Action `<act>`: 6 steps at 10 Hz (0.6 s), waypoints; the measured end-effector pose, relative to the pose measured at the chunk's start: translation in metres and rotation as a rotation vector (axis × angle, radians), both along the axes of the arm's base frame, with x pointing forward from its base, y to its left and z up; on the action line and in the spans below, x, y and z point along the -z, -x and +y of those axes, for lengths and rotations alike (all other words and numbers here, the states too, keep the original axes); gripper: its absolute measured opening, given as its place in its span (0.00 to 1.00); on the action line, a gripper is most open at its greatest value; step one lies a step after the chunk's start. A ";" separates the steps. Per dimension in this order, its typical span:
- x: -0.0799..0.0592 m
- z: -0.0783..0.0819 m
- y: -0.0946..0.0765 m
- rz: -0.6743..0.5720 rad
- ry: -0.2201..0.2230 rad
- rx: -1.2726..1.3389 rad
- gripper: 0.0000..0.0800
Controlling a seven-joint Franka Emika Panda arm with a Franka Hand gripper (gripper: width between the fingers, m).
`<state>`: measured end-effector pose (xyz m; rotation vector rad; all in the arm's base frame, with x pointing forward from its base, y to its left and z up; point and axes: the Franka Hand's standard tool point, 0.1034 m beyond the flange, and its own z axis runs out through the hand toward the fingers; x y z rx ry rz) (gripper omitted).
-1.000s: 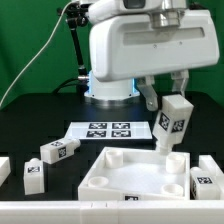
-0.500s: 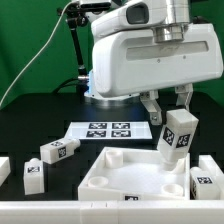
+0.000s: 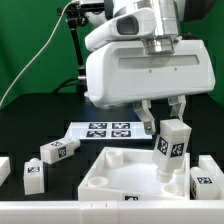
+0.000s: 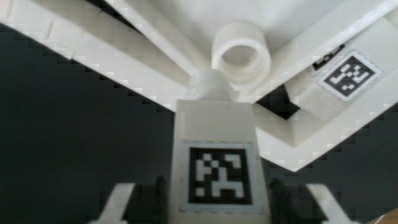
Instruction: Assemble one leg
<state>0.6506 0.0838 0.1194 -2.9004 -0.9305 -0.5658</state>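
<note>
We see the leg (image 3: 172, 148) nearly upright, a tag facing the exterior camera; its lower end sits over the round socket (image 4: 237, 55) in the corner of the large white square piece (image 3: 118, 180) on the exterior view's right; we cannot tell whether it touches the socket; the gripper (image 3: 166, 118) has its fingers closed on the leg's upper end; the marker board (image 3: 105, 130) lies behind on the black table (image 3: 30, 135); two similar blocks (image 3: 58, 150) lie close together at the exterior view's left.
</note>
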 end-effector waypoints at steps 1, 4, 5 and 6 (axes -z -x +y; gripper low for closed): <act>0.002 0.002 0.002 0.003 -0.001 -0.001 0.34; 0.010 0.004 0.005 0.015 -0.001 -0.004 0.34; 0.013 0.005 0.006 0.019 -0.002 -0.005 0.34; 0.017 0.006 0.008 0.025 -0.003 -0.007 0.34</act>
